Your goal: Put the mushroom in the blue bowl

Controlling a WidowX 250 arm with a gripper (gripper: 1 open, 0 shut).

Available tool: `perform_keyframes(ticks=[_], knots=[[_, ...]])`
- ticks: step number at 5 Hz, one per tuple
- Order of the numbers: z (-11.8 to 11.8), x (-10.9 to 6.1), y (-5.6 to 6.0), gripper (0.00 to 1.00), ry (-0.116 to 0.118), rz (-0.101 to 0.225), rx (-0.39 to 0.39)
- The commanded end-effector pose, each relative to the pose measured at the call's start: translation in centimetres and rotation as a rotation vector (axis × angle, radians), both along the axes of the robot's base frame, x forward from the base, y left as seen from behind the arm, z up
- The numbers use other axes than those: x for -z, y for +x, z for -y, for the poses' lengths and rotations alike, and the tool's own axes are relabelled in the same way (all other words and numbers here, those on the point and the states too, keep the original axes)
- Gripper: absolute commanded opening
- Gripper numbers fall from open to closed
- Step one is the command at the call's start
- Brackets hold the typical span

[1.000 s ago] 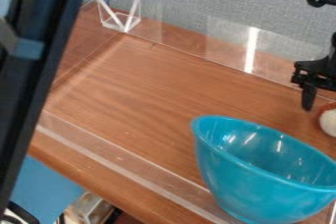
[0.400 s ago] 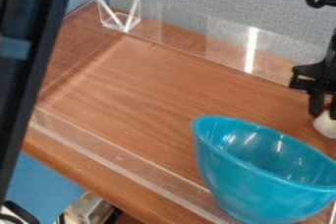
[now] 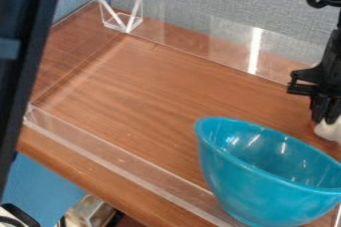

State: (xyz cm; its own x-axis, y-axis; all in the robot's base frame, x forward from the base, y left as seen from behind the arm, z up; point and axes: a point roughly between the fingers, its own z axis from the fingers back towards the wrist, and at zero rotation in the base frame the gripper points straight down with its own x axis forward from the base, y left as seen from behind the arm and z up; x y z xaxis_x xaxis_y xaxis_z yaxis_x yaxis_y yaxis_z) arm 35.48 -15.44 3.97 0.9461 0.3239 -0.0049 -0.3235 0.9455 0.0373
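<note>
Claw on mushroom, right table edge.
I see claw point(image 3: 325, 110) pinched shut around mushroom point(image 3: 329, 127), beside blue bowl point(image 3: 266, 171).

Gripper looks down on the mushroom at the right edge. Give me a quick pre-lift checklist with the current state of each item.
1. Gripper shut: ok.
2. Mushroom between the fingers: cannot tell, it is cut off by the frame edge.
3. Mushroom off the wooden table: not ok, not lifted yet.
4. Blue bowl upright and empty: ok.
5. Path from mushroom to bowl clear: ok, the bowl sits right beside it.
</note>
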Motion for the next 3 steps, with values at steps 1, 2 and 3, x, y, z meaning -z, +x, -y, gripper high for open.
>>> perform_keyframes(ticks=[1, 2, 3], knots=[[0.3, -2.2, -0.7, 0.0, -0.001, 0.025, -0.016], [0.3, -3.3, -0.6, 0.0, 0.007, 0.033, 0.004], [0.3, -4.4, -0.4, 0.0, 0.015, 0.039, 0.023]])
